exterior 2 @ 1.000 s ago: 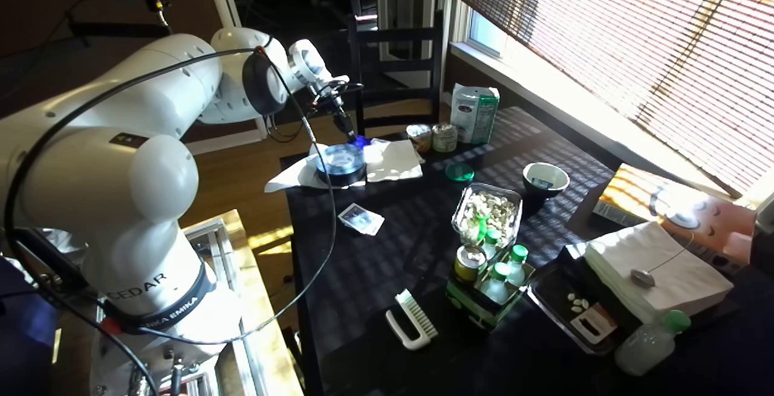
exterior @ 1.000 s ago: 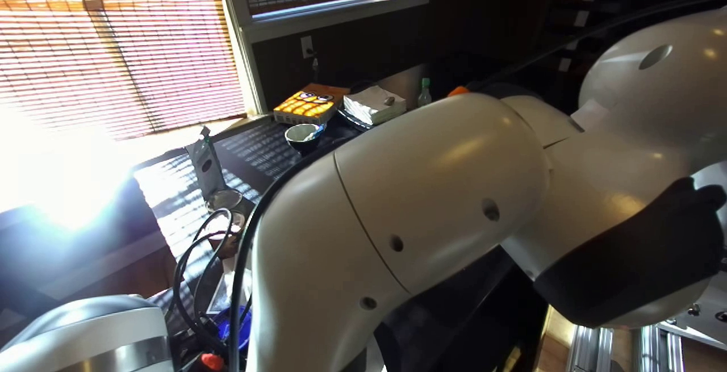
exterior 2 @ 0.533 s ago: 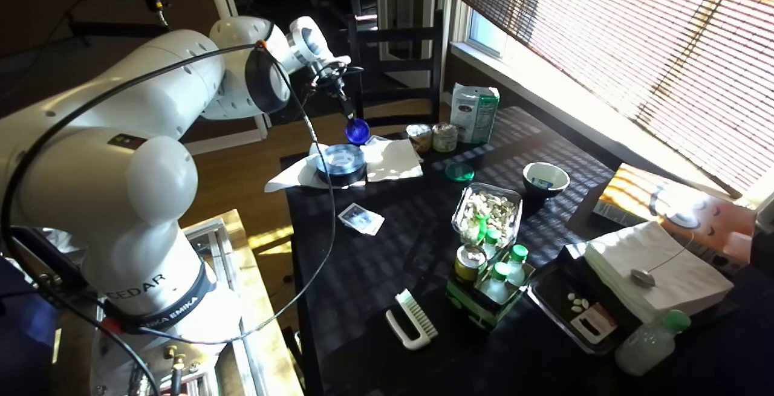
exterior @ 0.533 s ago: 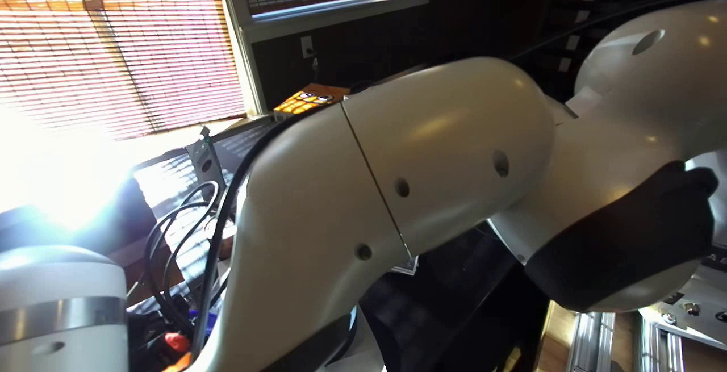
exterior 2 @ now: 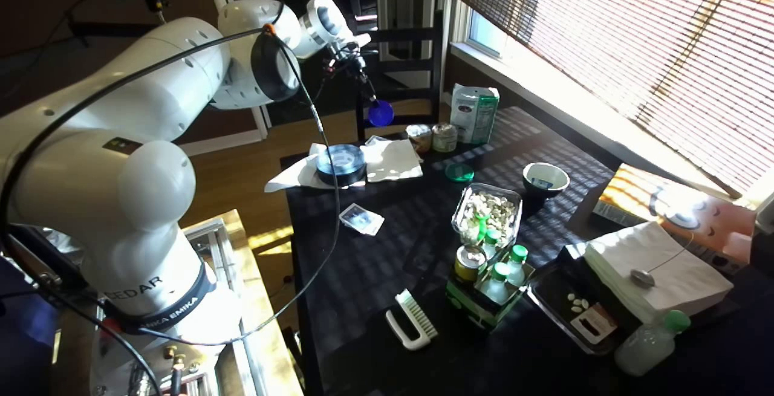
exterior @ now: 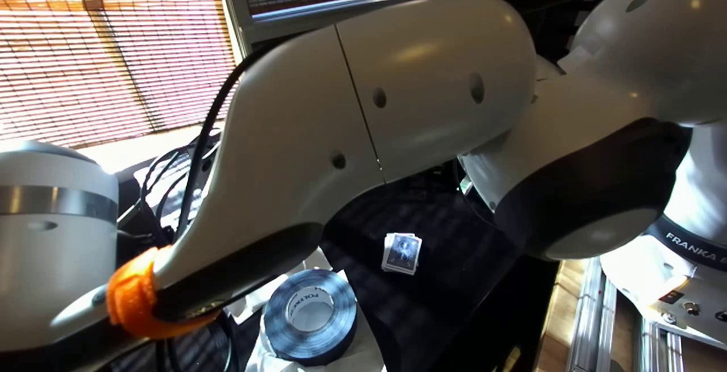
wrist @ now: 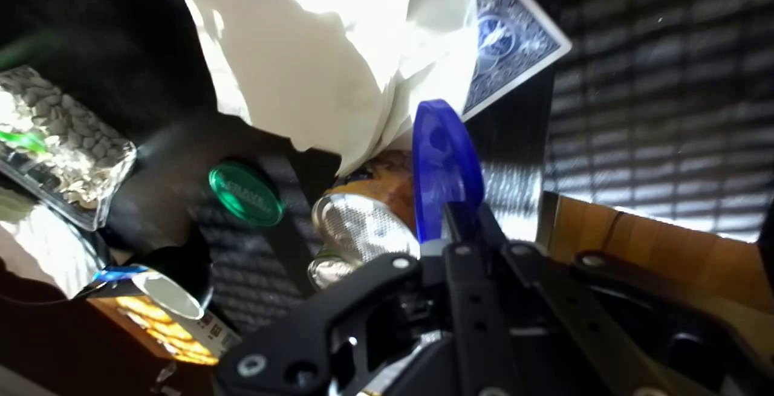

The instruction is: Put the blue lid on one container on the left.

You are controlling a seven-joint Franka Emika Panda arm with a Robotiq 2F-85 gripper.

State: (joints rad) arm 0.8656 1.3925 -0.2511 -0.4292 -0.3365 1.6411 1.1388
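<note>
The blue lid (wrist: 444,172) has just come up and across – a second ago it showed low by the roll of tape (exterior 2: 341,163), and now it hangs in the air, higher and nearer the brownish container (exterior 2: 418,138). The pincer (wrist: 468,210) has it by the rim, jaws drawn together with only the lid's edge between them and nothing else in the grip. The lid juts out ahead of the tips, standing more on edge than flat.

Lower than the pincer and off to one side sits that brownish container, which I take for the one meant. The paler container (exterior 2: 444,137) stands just beside it, farther from the pincer, with a pouch (exterior 2: 474,115) beyond. In an exterior view the arm (exterior: 284,150) hides pincer and lid alike.

So the pick looks done, I'd say, and the carry is under way; the placing isn't done yet. What's wanted next, to my eye, is bringing the pincer over the brownish container and tipping the lid level before lowering. Held by one edge, it could twist in the grip – or land askew and nudge the neighbour.
</note>
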